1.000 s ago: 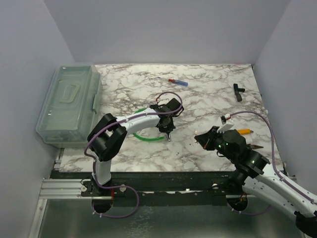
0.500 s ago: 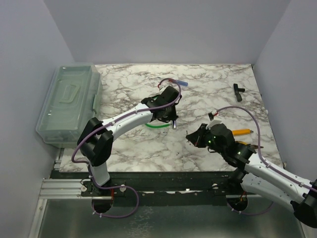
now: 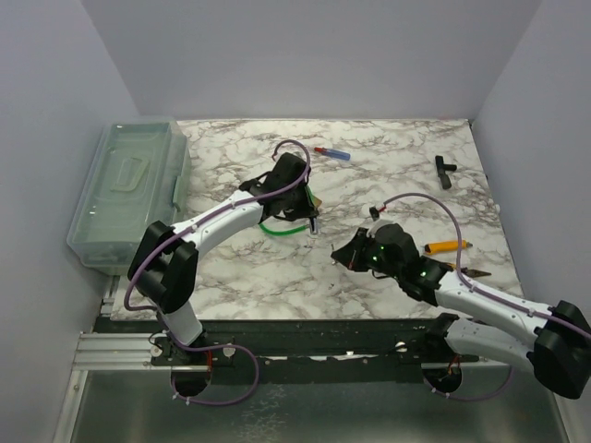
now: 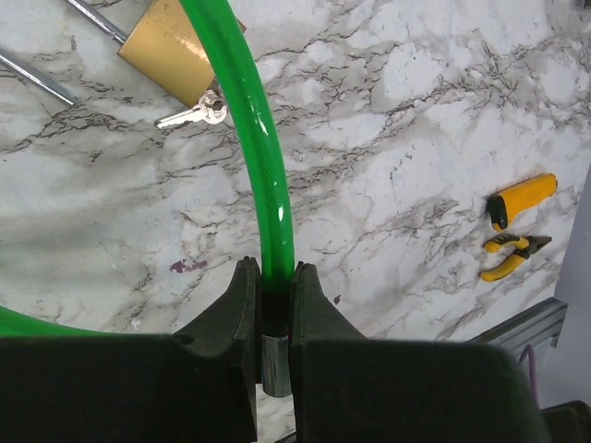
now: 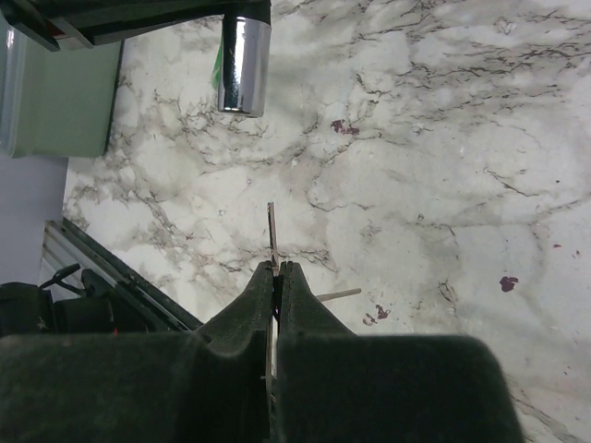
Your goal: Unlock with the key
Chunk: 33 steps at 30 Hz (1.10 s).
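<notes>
While the right claw (image 5: pixel 275 268) pinches the tiny flat silvery key (image 5: pixel 271 231) edge-on above mid-tabletop, the left claw (image 4: pixel 270 277) clamps the green cable (image 4: pixel 263 157) near its metal tip; so thin a grip might let the key twist or slip.

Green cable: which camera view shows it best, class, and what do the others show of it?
Left wrist view: the green cable runs down part of the frame, pinched between the left gripper fingers. Top view shows only a green arc beside that arm. Right wrist view shows just its metal tip.
</notes>
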Tool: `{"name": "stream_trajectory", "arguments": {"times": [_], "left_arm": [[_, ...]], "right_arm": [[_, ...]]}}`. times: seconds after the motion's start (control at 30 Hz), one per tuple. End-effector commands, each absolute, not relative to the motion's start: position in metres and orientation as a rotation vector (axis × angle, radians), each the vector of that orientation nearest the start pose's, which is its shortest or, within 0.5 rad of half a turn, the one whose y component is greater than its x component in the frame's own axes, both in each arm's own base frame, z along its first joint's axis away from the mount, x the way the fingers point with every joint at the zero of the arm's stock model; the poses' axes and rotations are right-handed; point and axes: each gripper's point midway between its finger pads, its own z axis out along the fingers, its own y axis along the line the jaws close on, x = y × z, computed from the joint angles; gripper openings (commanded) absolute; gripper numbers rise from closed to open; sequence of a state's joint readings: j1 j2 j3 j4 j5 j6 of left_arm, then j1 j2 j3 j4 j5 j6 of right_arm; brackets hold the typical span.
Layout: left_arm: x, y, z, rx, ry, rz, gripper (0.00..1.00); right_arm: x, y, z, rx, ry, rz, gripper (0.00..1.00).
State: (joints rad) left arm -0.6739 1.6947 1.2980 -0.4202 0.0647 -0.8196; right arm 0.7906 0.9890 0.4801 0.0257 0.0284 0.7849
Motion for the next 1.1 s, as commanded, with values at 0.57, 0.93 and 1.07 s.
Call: {"name": "stream_trajectory", "arguments": {"times": [0.57,0.93,1.07], "left_arm": [[0.325,-0.321,0.161,-0.192,2.493,-0.991,0.00],[0.329,-0.318,0.158,-0.205,2.490,-0.988,0.00],[0.329,-0.317,0.157,-0.202,2.491,-0.983,0.00]], "right_arm": [[0.240,0.299,0.132,-0.051,2.146,1.041,0.01],[0.243,0.295,0.130,-0.030,2.133,1.018,0.00],[0.244,0.293,0.130,-0.021,2.130,1.010,0.01]]}}
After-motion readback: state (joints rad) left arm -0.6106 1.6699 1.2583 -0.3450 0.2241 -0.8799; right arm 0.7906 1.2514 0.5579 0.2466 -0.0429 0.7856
